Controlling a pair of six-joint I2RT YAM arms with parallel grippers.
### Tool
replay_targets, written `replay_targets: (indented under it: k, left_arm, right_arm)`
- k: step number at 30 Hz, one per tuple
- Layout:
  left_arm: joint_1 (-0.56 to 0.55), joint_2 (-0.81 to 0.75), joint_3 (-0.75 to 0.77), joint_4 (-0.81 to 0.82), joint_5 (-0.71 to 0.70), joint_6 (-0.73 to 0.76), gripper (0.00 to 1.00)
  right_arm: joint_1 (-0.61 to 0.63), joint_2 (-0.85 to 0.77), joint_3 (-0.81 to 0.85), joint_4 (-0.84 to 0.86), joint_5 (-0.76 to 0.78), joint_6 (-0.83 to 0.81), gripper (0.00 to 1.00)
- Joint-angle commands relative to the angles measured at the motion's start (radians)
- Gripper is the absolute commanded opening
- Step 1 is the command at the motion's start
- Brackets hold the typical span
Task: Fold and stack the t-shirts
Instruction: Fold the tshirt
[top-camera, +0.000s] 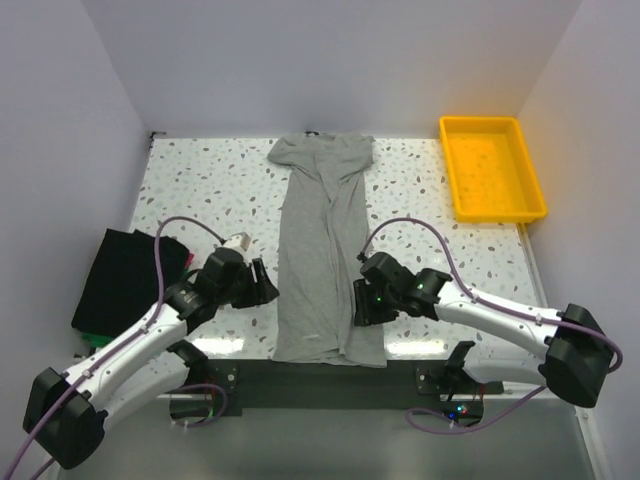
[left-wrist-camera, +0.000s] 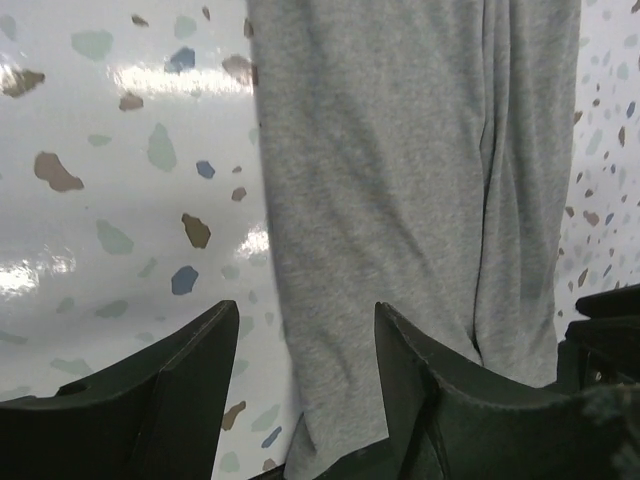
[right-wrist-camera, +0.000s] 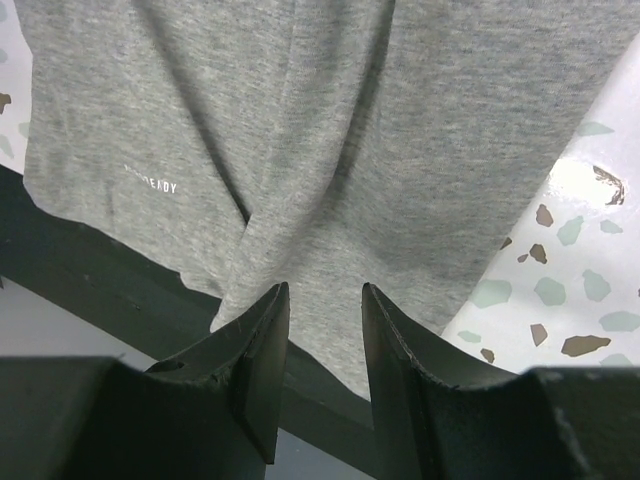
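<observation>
Down the middle of the table (top-camera: 200, 180), the grey shirt (top-camera: 322, 260) lies as a narrow strip, sides folded in, ready for a crosswise fold. The left gripper (top-camera: 264, 285) and right gripper (top-camera: 362, 304) flank its near end, jaws apart and empty, likely to pinch both edges. The black shirt (top-camera: 125, 275) lies far left, probably as the stack's base.

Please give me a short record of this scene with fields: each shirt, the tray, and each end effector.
grey t-shirt: folded into a long narrow strip, lying along the middle of the table
black t-shirt: folded, at the table's left edge
yellow tray: far right corner of the table
left end effector: open, at the strip's left edge, holding nothing
right end effector: open, over the strip's right side near its front end, holding nothing
</observation>
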Motion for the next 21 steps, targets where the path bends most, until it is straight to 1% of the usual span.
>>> replay_targets:
  k: [1, 4, 5, 8, 10, 13, 21]
  left_arm:
    - [-0.036, -0.020, -0.054, 0.067, 0.083, -0.030, 0.61]
    - [-0.100, 0.004, -0.071, 0.072, 0.064, -0.064, 0.60]
    - [-0.151, 0.009, -0.073, 0.068, 0.037, -0.079, 0.60]
    - [-0.223, 0.017, -0.082, 0.048, -0.004, -0.144, 0.59]
    - [-0.242, 0.013, -0.087, 0.017, -0.017, -0.190, 0.56]
    - [-0.274, 0.006, -0.085, -0.047, -0.069, -0.234, 0.55]
    - [-0.378, 0.064, -0.093, -0.046, -0.074, -0.283, 0.53]
  right_arm:
    - [0.012, 0.006, 0.048, 0.036, 0.033, 0.004, 0.39]
    - [0.038, 0.032, 0.068, 0.036, 0.033, 0.011, 0.39]
    - [0.058, 0.035, 0.073, 0.038, 0.033, 0.017, 0.39]
    - [0.111, 0.072, 0.096, 0.041, 0.050, 0.033, 0.40]
    - [0.139, 0.097, 0.107, 0.045, 0.058, 0.042, 0.40]
    - [0.179, 0.129, 0.111, 0.045, 0.067, 0.057, 0.40]
    - [0.231, 0.160, 0.110, 0.045, 0.075, 0.082, 0.40]
